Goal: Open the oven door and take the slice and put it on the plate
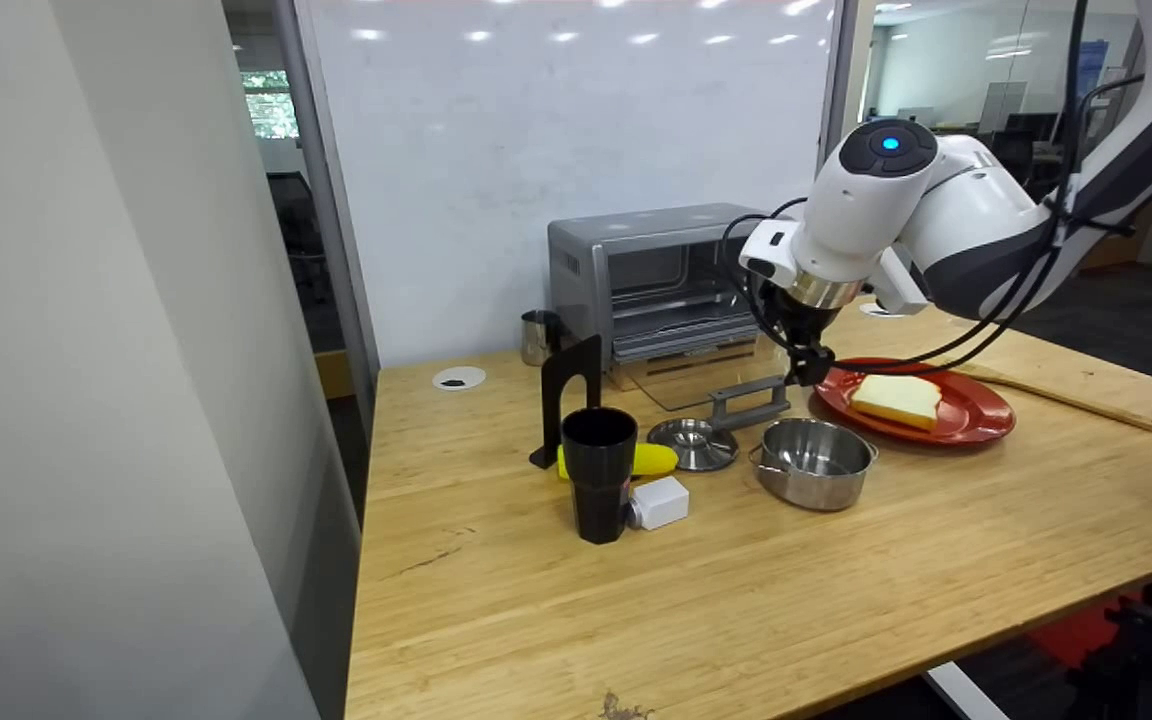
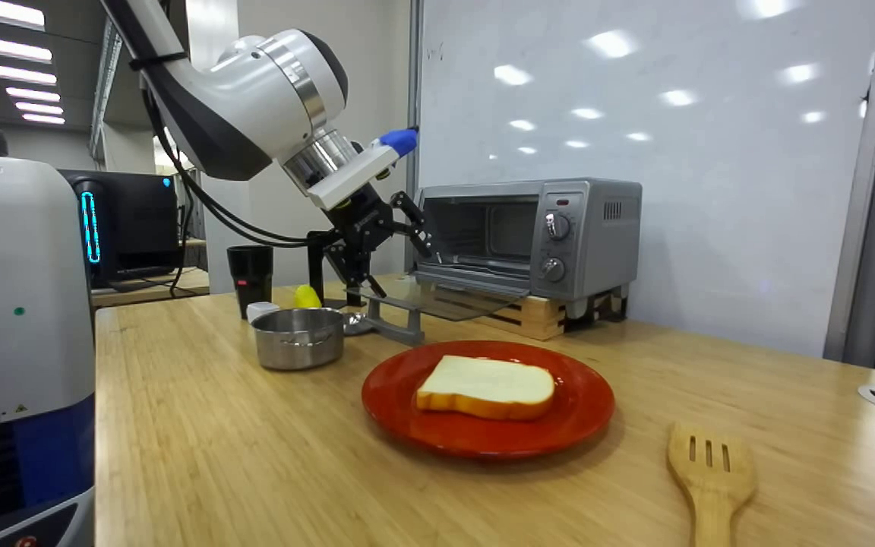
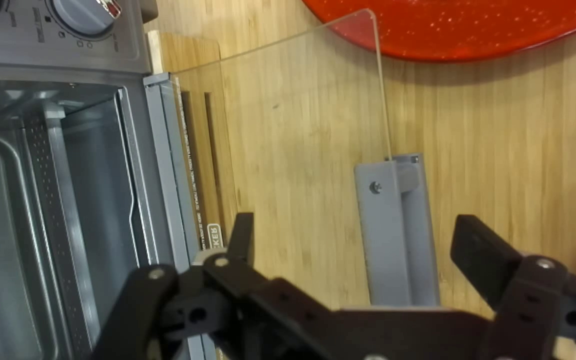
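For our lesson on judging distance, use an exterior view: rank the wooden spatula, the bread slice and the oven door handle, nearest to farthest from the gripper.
1. Oven door handle, below the open gripper.
2. Bread slice, on the red plate.
3. Wooden spatula, past the plate, lower right in that exterior view.

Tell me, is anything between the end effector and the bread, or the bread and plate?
Perhaps: the lowered oven door and its handle, close by the open end effector, might hinder a low sideways move. Nothing visible covers the slice, already resting on the plate.
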